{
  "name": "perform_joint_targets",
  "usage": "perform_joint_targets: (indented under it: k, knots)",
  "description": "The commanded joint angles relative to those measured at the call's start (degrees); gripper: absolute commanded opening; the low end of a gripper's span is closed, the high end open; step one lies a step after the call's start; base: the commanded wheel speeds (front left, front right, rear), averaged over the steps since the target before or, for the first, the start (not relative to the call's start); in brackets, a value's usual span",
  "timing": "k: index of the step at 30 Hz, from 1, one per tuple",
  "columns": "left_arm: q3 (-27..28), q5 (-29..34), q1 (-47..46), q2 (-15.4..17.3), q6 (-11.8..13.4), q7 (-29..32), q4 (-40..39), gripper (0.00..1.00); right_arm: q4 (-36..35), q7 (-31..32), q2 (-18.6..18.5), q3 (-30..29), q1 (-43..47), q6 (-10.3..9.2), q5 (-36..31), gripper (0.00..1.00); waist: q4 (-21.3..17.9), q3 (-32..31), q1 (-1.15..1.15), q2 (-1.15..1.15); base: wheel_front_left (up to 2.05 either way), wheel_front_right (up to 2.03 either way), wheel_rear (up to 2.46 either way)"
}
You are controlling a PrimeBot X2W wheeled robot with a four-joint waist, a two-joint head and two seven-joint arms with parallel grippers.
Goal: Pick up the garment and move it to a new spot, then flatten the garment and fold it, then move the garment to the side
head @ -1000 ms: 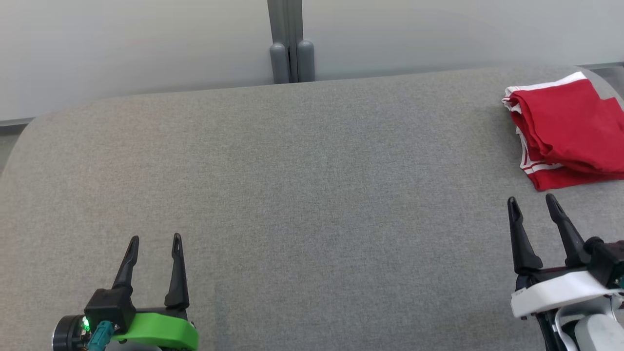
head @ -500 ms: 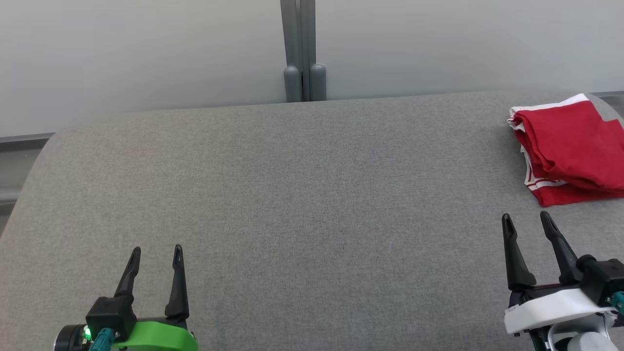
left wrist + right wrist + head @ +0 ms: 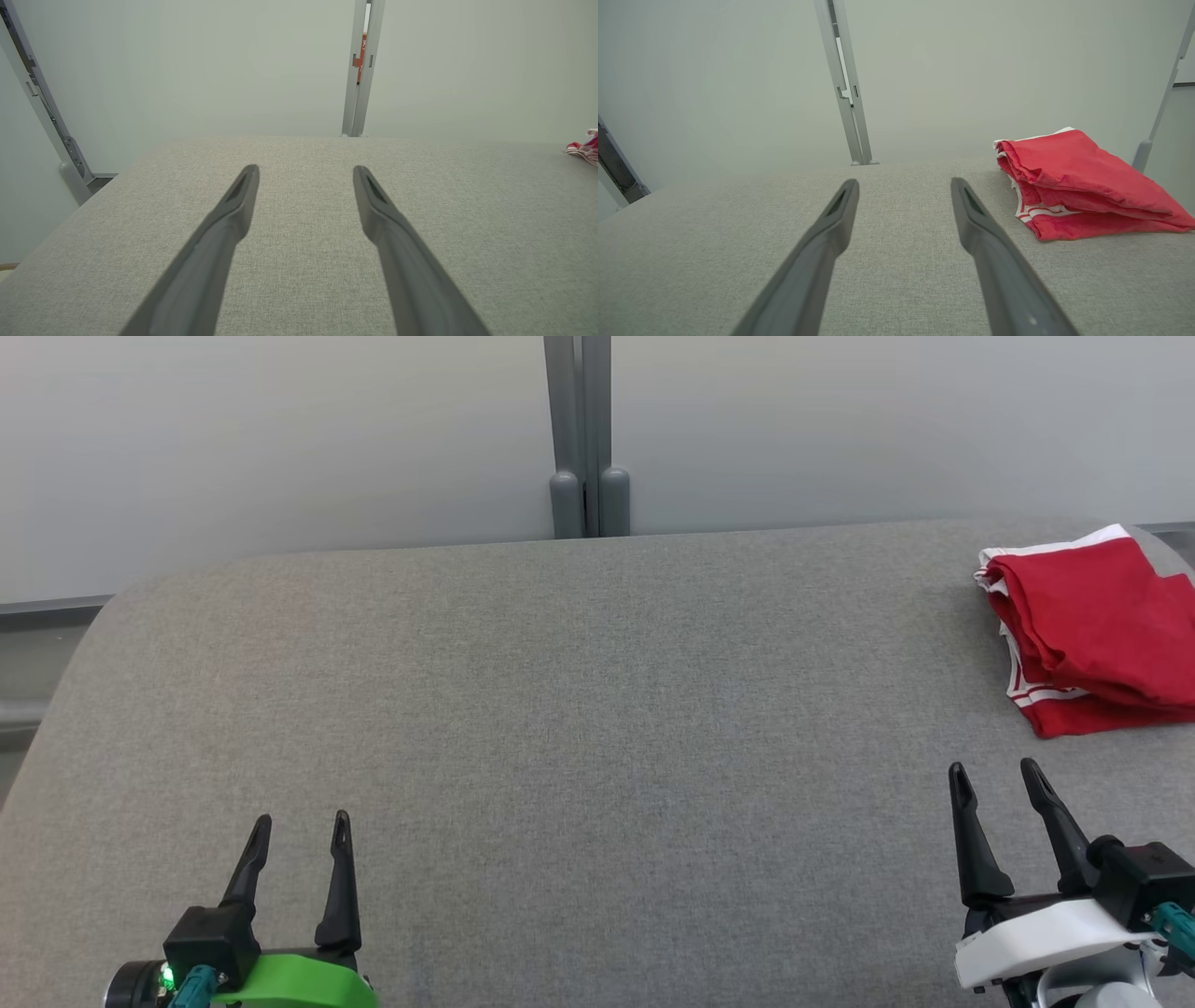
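A red garment (image 3: pixel 1097 630) with white striped trim lies folded at the far right edge of the grey fabric surface (image 3: pixel 579 709). The right wrist view shows the garment (image 3: pixel 1073 186) as a stacked pile, ahead and to the right of the fingers. A sliver of it (image 3: pixel 586 147) peeks in at the right edge of the left wrist view. My right gripper (image 3: pixel 994 779) stands open just in front of the garment, apart from it, nothing between its fingers. My left gripper (image 3: pixel 301 826) stands open at the near left, far from the garment, holding nothing.
Pale partition panels stand behind the surface, joined by a grey post (image 3: pixel 586 439). Another post (image 3: pixel 1157 112) rises close behind the garment's right side. The surface's rounded left corner (image 3: pixel 93 616) falls off to the floor.
The head camera has tilted, so the whole picture has slid down. Both grippers stay open; the right one sits slightly further back from the garment.
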Motion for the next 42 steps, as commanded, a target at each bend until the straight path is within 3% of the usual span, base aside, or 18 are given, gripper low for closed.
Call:
perform_joint_targets:
  k: [1,15,16,21,42]
  knots:
    - [0.2,-0.2,-0.7,0.2,-0.3,0.0,0.2,1.0,0.3,-0.1,0.1,-0.1,0.0,-0.1,0.0,1.0,0.0,0.0,0.0,0.0,0.0,0.0,0.0]
    - [-0.1,-0.1,-0.9,0.1,-0.8,0.0,0.1,1.0,1.8,-0.1,0.4,-0.2,-0.4,-0.1,0.2,1.0,0.0,0.2,0.0,0.0,0.0,0.0,0.0]
    - [-0.2,0.1,-0.1,0.0,-0.6,0.0,0.3,0.0,1.8,0.0,0.4,-0.1,-0.1,0.01,0.1,0.0,0.0,0.2,0.0,0.0,0.0,0.0,0.0]
    - [-0.4,-0.1,0.9,-0.4,-0.6,0.1,2.9,0.0,4.2,0.3,1.4,0.2,1.0,0.01,0.3,0.0,0.0,0.2,0.0,0.0,0.0,0.0,0.0]
    - [1.4,-22.8,-1.4,-0.2,-0.8,5.9,2.2,0.0,5.1,5.9,2.6,-1.6,-1.8,-0.01,21.1,0.0,-0.1,0.5,0.0,0.0,0.0,0.0,0.0]
